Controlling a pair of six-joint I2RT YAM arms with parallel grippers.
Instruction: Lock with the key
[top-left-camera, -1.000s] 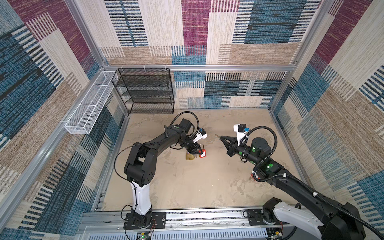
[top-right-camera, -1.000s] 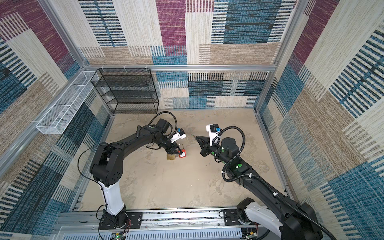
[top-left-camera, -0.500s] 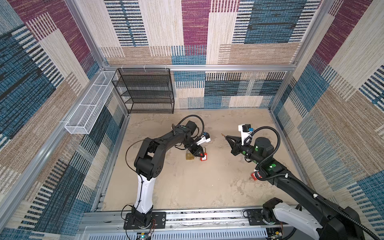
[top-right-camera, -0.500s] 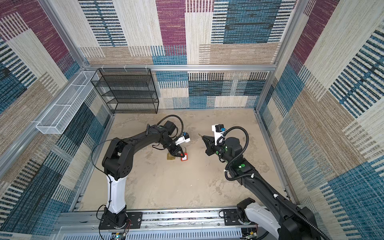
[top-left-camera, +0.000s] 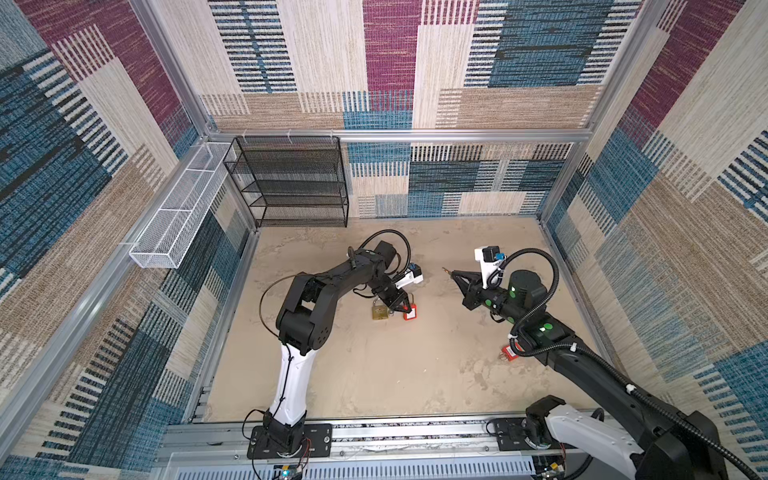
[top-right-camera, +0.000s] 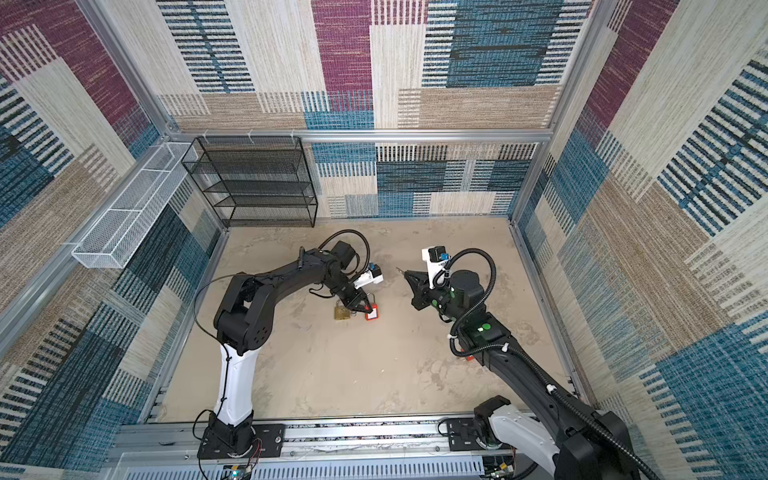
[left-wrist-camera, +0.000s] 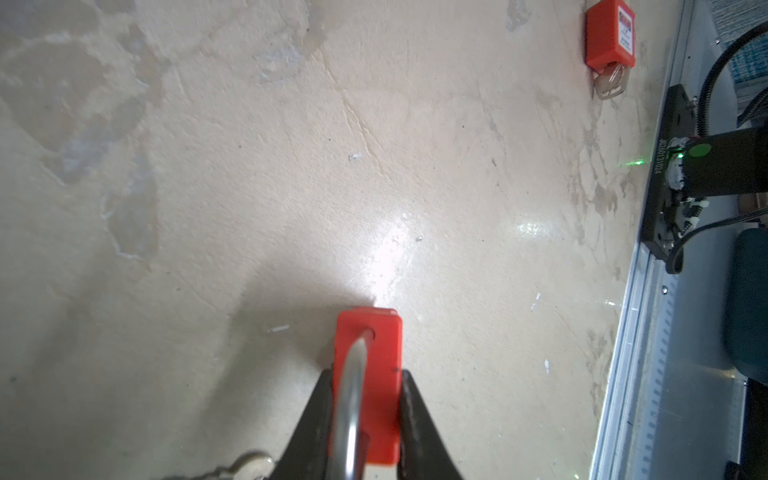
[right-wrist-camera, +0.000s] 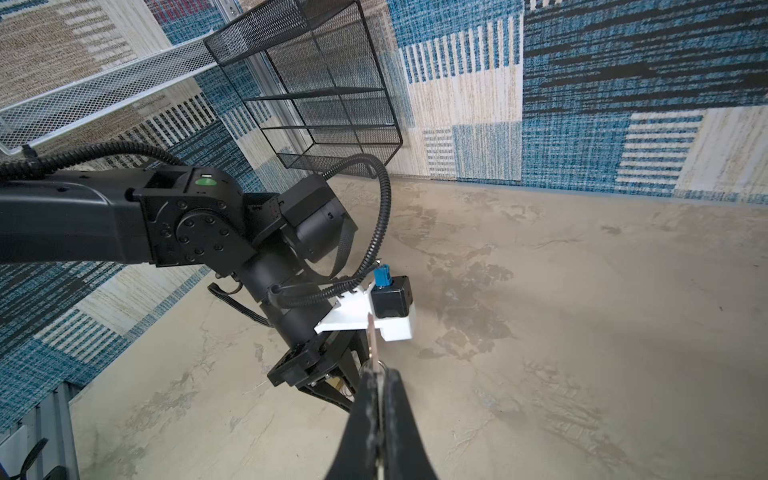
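My left gripper (top-left-camera: 402, 306) (top-right-camera: 362, 306) is low over the floor, shut on a red padlock (top-left-camera: 410, 312) (top-right-camera: 372, 312). In the left wrist view its black fingers (left-wrist-camera: 411, 415) press both sides of the red padlock (left-wrist-camera: 380, 374), and the silver shackle (left-wrist-camera: 353, 399) arches toward the camera. A brass padlock (top-left-camera: 380, 312) (top-right-camera: 342, 312) lies just left of it. My right gripper (top-left-camera: 455, 275) (right-wrist-camera: 380, 374), raised and pointing at the left gripper, is shut on a key (top-left-camera: 445, 269) (right-wrist-camera: 371, 336) whose blade sticks out ahead. A gap separates the key from the red padlock.
A second red padlock (left-wrist-camera: 610, 35) (top-left-camera: 508, 352) with a key (left-wrist-camera: 609, 85) in it lies under my right arm. A black mesh shelf (top-left-camera: 291, 183) stands at the back left, next to a white wire basket (top-left-camera: 178, 212) on the wall. The aluminium rail (top-left-camera: 374, 432) runs along the front.
My left arm's elbow has swung right and its wrist has turned, with the red padlock still held at almost the same spot. The right gripper and key have barely shifted.
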